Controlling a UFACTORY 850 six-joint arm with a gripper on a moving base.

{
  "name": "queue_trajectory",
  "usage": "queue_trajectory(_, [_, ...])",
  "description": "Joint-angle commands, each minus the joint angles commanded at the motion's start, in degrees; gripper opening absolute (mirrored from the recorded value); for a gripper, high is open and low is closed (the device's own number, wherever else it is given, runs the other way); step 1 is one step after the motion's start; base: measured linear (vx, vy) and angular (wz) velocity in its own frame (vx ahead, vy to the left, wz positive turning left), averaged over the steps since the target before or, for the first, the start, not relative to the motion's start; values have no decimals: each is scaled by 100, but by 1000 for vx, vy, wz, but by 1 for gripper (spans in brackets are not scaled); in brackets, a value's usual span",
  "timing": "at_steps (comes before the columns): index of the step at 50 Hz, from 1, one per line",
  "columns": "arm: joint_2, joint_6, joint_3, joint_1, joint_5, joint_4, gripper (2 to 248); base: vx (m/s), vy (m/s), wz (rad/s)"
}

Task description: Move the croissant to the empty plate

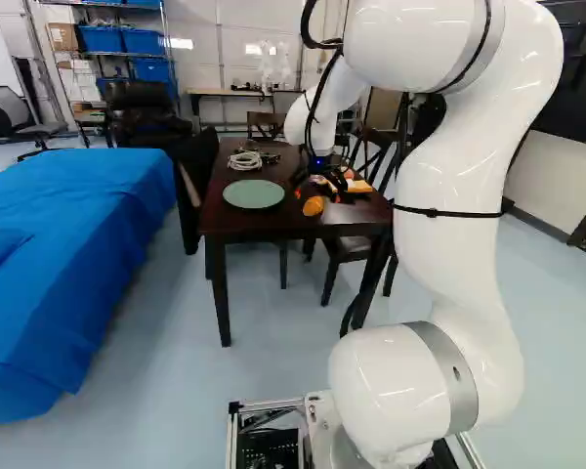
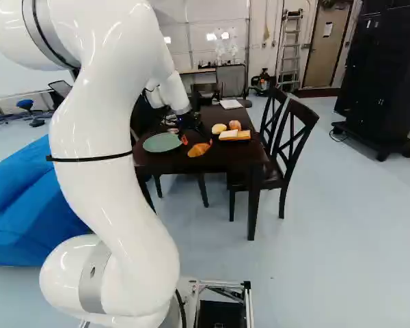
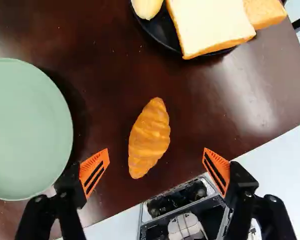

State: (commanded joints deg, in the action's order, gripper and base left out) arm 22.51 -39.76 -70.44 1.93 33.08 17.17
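No lettering can be read; the white sheet [image 2: 328, 29] on the door [image 2: 321, 61] is too small to tell.

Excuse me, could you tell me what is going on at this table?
A white robot arm is working at the dark table, set to move the croissant to the empty green plate. Its gripper is open above the table, one finger to either side of the croissant, and has not gripped it. The croissant lies on the bare tabletop beside the plate. Sliced bread sits on a black plate nearby.
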Motion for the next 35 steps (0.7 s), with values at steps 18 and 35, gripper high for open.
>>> queue_trajectory(18, [0,-777,0,0,0,-12,247,0,0,0])
queue_trajectory(35, [88,-777,-117,28,0,-12,247,0,0,0])
